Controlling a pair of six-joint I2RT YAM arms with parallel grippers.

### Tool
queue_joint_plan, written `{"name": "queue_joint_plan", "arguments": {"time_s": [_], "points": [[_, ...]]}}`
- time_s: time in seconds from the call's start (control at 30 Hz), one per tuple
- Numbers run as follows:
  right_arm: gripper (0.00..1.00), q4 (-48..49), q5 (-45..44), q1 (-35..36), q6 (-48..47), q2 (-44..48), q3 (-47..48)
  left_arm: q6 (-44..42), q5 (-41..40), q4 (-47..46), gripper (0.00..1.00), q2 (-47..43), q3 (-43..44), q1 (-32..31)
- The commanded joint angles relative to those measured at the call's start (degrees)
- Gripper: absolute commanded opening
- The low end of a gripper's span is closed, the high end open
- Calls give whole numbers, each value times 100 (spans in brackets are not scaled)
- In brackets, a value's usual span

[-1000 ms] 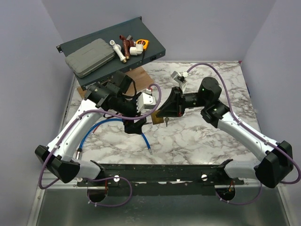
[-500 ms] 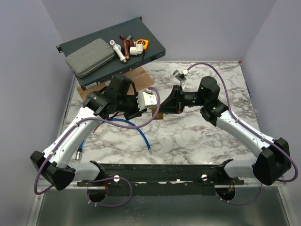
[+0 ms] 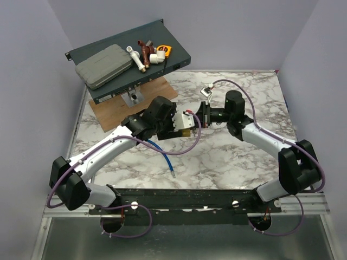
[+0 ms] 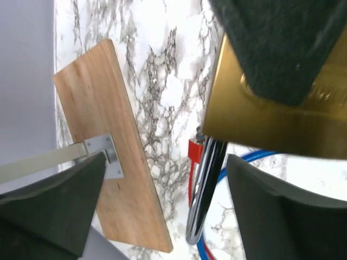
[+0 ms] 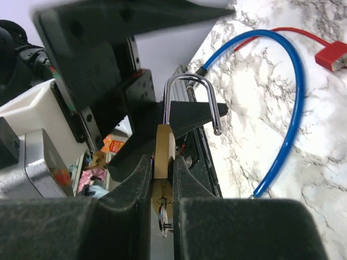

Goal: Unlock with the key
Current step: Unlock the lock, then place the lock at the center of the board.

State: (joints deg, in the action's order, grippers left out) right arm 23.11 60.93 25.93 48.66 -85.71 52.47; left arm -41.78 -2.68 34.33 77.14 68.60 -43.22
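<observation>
The right gripper (image 5: 162, 162) is clenched on the brass padlock (image 5: 163, 146), its two fingers pressing the flat faces so that the body stands edge-on between them. Deepest in that grip, nearest the wrist, a small silver piece that appears to be the key (image 5: 162, 221) sits at the padlock's underside, partly hidden by the fingers. Just past the fingertips the shackle (image 5: 191, 95) rises from the body, one leg hanging free of it. Directly beyond stands the left gripper (image 4: 165, 157), released, its fingers spread with nothing clasped. The shackle shows in the gap between them, close to one finger; whether it touches cannot be told. The padlock's broad face fills the space just ahead of this gripper. Farther out from the right gripper, off to one side of the shackle, a blue cable (image 5: 295, 108) curves over the marble table (image 4: 162, 65), with a red plug (image 5: 332, 54) beyond it. Past the left gripper, on its other side, lies a wooden board (image 4: 108, 141) carrying a metal bracket (image 4: 103, 154).
</observation>
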Motion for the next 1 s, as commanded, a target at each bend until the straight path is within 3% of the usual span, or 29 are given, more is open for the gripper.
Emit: {"name": "queue_joint_plan", "arguments": {"time_s": [0.0,0.37,0.6,0.67,0.97], "points": [[1,359,-2,-235,290,-100,-195,-97,7,126,98,206,119,2],[1,-864,-837,-361,-868,-859,75,882,1720,1718,98,477,1036,492],[1,-1522,-1147,-359,-1631,-1236,442,850,3070,3402,98,723,1957,693],[1,-1551,-1361,-356,-1740,-1323,339,871,3124,3784,98,885,2238,716],[1,-1321,-2173,-272,-2377,-1242,3,890,3188,3641,98,677,2352,828]]}}
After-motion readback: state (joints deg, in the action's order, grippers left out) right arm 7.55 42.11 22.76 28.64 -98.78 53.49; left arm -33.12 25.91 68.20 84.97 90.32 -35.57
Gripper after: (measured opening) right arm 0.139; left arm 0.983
